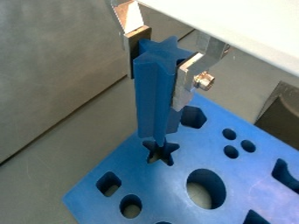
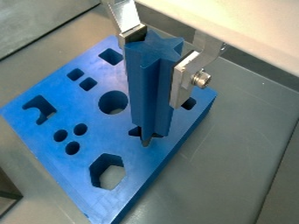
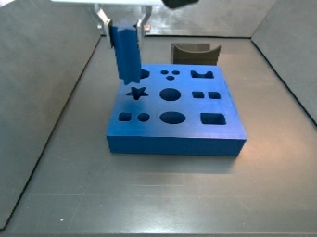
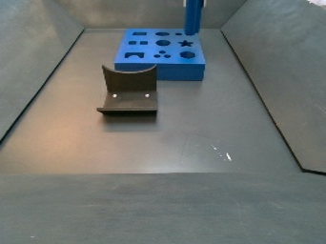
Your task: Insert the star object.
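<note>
The star object (image 1: 156,96) is a tall, thin blue peg with pointy ridges running down its sides, and its top end looks like a star. It stands straight up, held near its top by the gripper (image 1: 159,54). The gripper's flat silver fingers (image 2: 184,80) are closed on two sides of the peg, so it has a firm hold of it. In both wrist views the bottom tip of the peg sits right at the star-shaped hole (image 1: 162,154), but I cannot tell if it has gone in or only touches the rim. In a side view the peg (image 3: 125,51) hangs a little above the star hole (image 3: 137,93), which is near the middle of the left edge of the blue block (image 3: 173,137). The block is wide, flat and smooth, like blue plastic, with many cut-out shapes in its top: round holes, square holes, a six-sided hole (image 2: 107,170) and an arch-shaped one (image 2: 40,108). It lies on a dull grey floor (image 3: 74,185) with grey walls around it. A dark grey curved piece (image 3: 191,53) stands behind the block in that side view, well apart from it. In a side view from the opposite end, this dark piece (image 4: 128,92) looks like a bent bracket on a flat base, and the block (image 4: 163,50) is far behind it with the peg (image 4: 193,17) above its right side.
</note>
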